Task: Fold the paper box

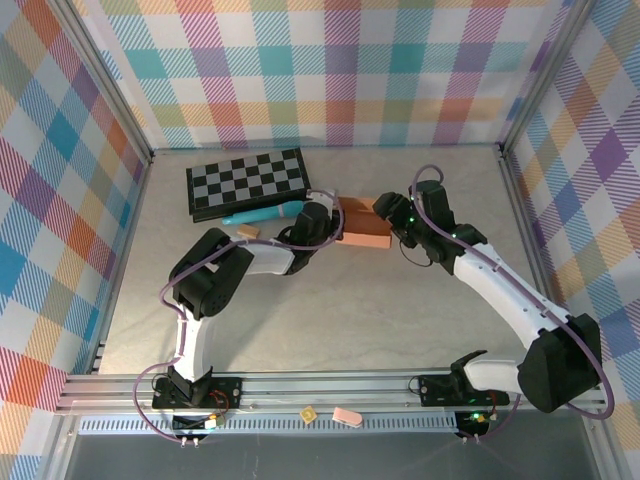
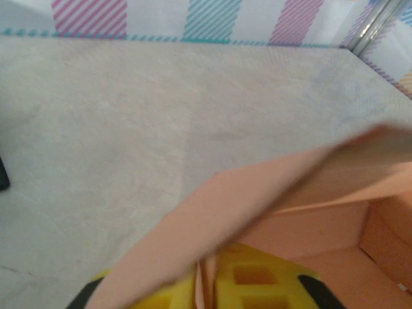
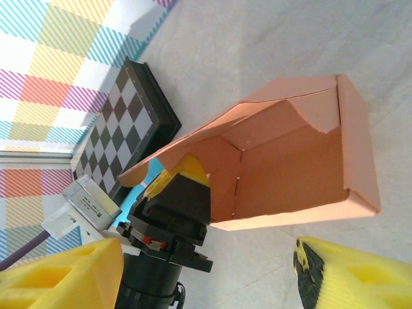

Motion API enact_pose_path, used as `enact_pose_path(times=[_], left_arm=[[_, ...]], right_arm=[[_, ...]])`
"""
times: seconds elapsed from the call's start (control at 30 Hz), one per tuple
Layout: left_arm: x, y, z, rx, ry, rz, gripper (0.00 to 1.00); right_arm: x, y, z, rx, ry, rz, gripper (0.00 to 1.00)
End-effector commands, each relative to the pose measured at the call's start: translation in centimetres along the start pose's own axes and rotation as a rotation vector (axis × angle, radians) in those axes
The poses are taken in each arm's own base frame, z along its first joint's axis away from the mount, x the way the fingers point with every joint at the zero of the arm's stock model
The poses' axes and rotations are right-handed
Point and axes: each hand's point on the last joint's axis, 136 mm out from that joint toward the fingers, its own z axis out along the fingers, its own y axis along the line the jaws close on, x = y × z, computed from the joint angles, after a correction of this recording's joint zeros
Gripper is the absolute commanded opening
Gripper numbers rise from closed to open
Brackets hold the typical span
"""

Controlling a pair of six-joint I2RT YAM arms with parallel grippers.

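As plaid walls [image 1: 330,70] enclose, grey tbl [image 1: 330,320], box [image 1: 365,235]

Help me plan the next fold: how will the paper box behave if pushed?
Probably floppy: the paper box is thin card, its flap curving where the left gripper pinches it. Likely light and hollow, so a push may slide it rather than fold it. It could crease easily.

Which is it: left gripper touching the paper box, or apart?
Touching. Left wrist view: the left gripper pinches a paper box flap between its fingers.
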Motion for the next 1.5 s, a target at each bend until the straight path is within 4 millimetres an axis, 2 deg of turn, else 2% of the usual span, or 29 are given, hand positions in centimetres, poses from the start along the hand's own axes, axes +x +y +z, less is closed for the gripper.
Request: enact_pose_path(times=[0.0, 0.13, 0.27, 0.5, 0.7, 0.83, 0.97, 1.1, 1.2, 1.3, 1.37, 1.47], left_arm=[[3.4, -0.3, -1.3, -0.024, 0.118, 0.02, 0.2], [4.6, -0.9, -2.9, -0.035, 0.135, -0.003, 0.32], [4.7, -2.0, -4.5, -0.024, 0.14, -0.015, 0.43], [4.0, -3.8, -7.7, -0.003, 0.166, -0.042, 0.46], [4.3, -6.1, -10.7, 0.047, 0.26, -0.081, 0.47], [2.9, -7.4, -13.1, 0.11, 0.267, -0.162, 0.48], [0.8, -9.1, -15.3, 0.195, 0.27, -0.245, 0.48], [-0.5, -10.0, -16.6, 0.221, 0.296, -0.313, 0.47], [-2.1, -9.5, -17.2, 0.185, 0.292, -0.391, 0.47], [-3.7, -7.7, -16.8, 0.086, 0.321, -0.586, 0.44], [-4.6, -6.9, -16.8, -0.005, 0.349, -0.676, 0.39], [-5.9, -6.4, -16.5, -0.098, 0.361, -0.75, 0.39]], right_arm=[[-0.6, -0.2, -1.5, 0.03, -0.022, 0.019, 0.7], [-1.0, -0.7, -2.4, 0.048, -0.03, 0.017, 0.7], [-1.3, -0.7, -3.3, 0.055, -0.029, 0.019, 0.71], [-1.8, -1.0, -3.9, 0.071, -0.009, 0.028, 0.71], [-2.2, -0.2, -4.4, 0.072, 0.033, 0.027, 0.7], [-2.7, 0.3, -4.6, 0.054, 0.061, 0.068, 0.69], [-2.4, 0.6, -4.0, 0.033, 0.115, 0.133, 0.68], [-2.4, 0.5, -3.1, 0.042, 0.157, 0.177, 0.66], [-3.4, 0.9, -2.5, 0.037, 0.159, 0.168, 0.64], [-4.1, 0.9, -1.9, 0.07, 0.189, 0.163, 0.58], [-3.9, 0.2, -1.2, 0.12, 0.239, 0.183, 0.54], [-3.0, -0.3, 0.1, 0.147, 0.319, 0.23, 0.49]])
